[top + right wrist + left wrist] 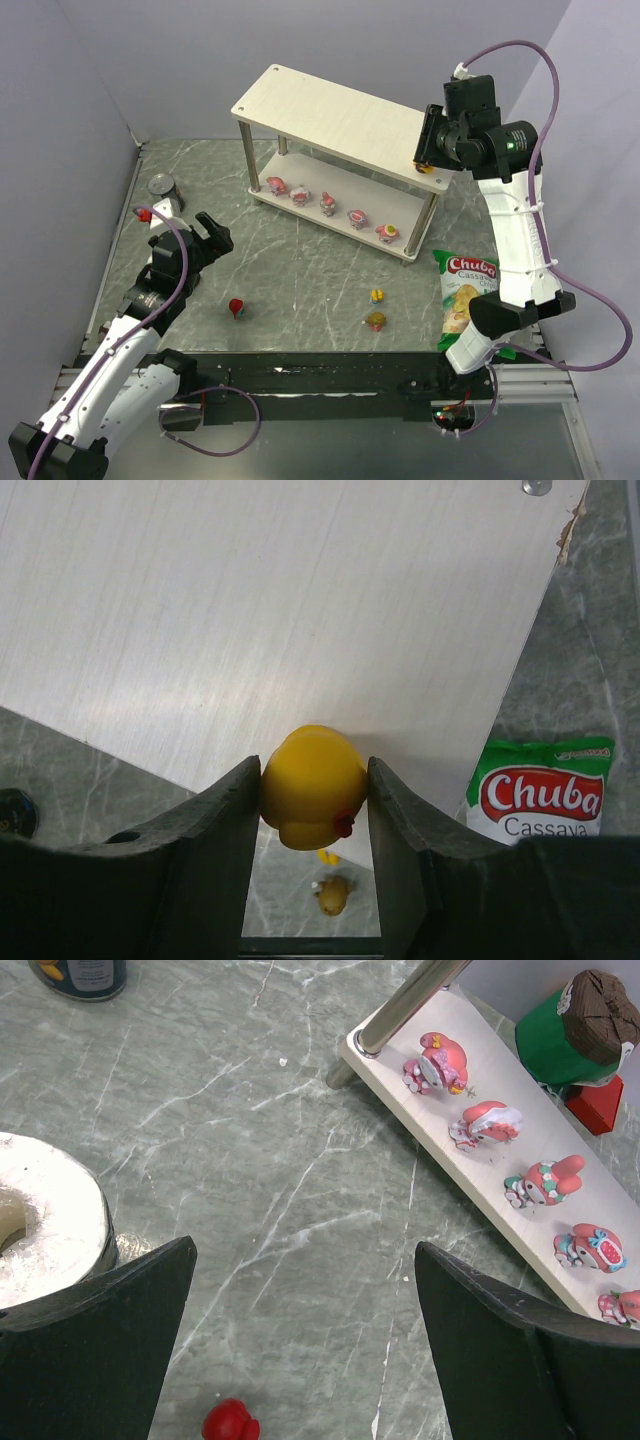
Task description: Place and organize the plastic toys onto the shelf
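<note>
One yellow toy (310, 800), clamped in the right jaws at the right edge of the shelf (250, 610) top board, could topple off if released there; left jaws stand apart over the bench (250, 1160).

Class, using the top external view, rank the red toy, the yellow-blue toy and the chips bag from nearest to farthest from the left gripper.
1. Red toy: on the table, close beside the left gripper.
2. Yellow-blue toy: mid-table, further right.
3. Chips bag: far right side.
</note>
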`<action>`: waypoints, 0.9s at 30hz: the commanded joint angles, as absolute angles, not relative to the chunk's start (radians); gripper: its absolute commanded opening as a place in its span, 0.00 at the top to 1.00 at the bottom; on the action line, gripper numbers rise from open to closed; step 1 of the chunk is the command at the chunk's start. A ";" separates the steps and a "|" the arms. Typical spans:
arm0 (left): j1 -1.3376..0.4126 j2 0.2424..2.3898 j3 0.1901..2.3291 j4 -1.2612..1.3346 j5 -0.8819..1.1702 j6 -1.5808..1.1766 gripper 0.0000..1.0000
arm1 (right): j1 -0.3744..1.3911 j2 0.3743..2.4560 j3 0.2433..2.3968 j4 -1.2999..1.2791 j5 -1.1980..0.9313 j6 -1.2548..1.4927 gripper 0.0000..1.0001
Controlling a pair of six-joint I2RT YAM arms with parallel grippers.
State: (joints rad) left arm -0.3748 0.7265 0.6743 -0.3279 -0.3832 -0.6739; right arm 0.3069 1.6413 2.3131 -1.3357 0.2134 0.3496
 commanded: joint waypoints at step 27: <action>-0.379 0.724 0.684 -0.322 -0.399 -0.680 0.04 | 0.305 1.468 2.263 -1.344 0.204 0.308 0.00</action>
State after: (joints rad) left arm -0.3748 0.7265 0.6743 -0.3279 -0.3832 -0.6743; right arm 0.3069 1.6024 2.3051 -1.3502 0.2344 0.3382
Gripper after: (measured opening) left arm 0.966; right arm 0.981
